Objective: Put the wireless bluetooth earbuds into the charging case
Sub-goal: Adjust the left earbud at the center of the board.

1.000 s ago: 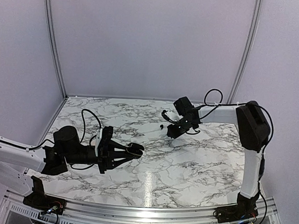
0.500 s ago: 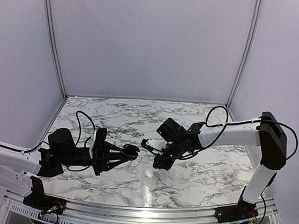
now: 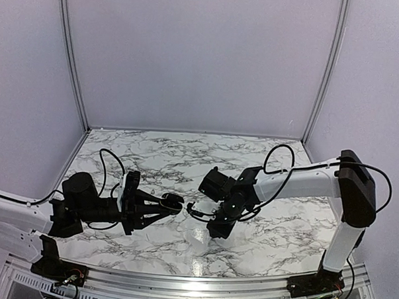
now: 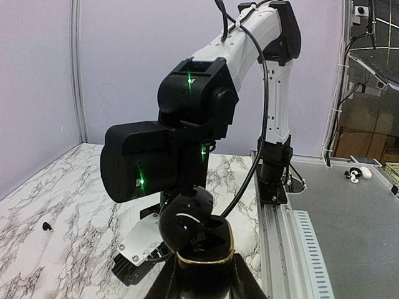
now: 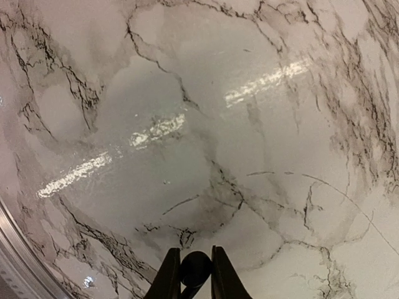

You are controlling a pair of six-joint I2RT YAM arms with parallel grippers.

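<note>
left pincer [image 4: 201, 277]: pinching black gold-rimmed charging case [image 4: 190, 224] (lid seemingly up) | right pincer [image 5: 194, 252]: pinching 1 earbud [image 5: 195, 268]

- Table [image 5: 206, 124] — marble-patterned top, smooth and glossy, streaked with glare.
- Black lump [image 4: 187, 221] — glossy, with a shiny gold band [image 4: 202, 257].
- Right arm [image 4: 246, 37] — smooth white shell, matt black joints.
- Earbud [image 5: 195, 269] — black, smooth.

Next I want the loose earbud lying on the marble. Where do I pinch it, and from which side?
Pinch the earbud across its rounded body, coming straight down from above. It lies low and alone on the table, so a sideways approach would likely scrape the marble. Its exact orientation is too small to tell.
</note>
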